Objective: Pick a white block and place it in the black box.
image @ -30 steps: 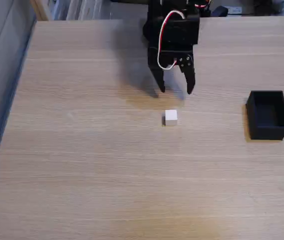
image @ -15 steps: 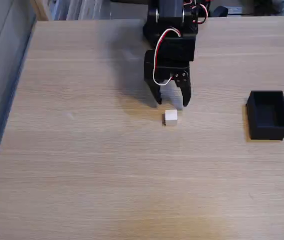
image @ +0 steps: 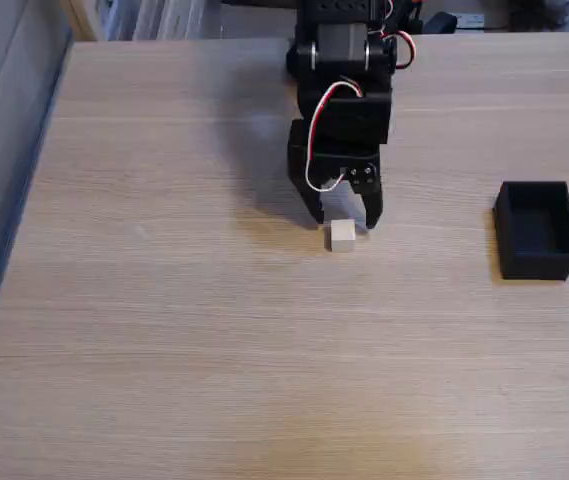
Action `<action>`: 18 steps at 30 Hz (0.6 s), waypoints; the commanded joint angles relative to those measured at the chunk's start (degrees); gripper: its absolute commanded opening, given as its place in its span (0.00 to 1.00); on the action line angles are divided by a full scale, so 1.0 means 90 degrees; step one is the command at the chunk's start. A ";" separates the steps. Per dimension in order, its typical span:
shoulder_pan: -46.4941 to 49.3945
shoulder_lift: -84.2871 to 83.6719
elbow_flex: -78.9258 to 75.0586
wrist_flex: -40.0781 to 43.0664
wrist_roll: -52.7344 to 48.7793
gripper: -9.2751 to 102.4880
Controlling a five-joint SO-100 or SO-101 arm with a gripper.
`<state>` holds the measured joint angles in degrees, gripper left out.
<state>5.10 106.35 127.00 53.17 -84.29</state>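
Lowered, hand (image: 344, 222) straddles the small matte white block (image: 342, 236).

Light wood table (image: 164, 330), white block (image: 342, 235) mid, black box (image: 536, 230) at right

A small white block (image: 342, 235) sits mid-table, well apart from the open-topped black box (image: 536, 230) at right.
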 commanded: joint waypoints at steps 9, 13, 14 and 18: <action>0.0127 -0.0605 -0.0684 -0.0107 0.0098 0.32; 0.0166 -0.0684 -0.0713 -0.0107 0.0098 0.32; 0.0166 -0.0703 -0.0713 -0.0107 0.0117 0.32; 0.0137 -0.0771 -0.0752 -0.0117 0.0137 0.31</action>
<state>6.06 99.40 122.17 52.73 -83.76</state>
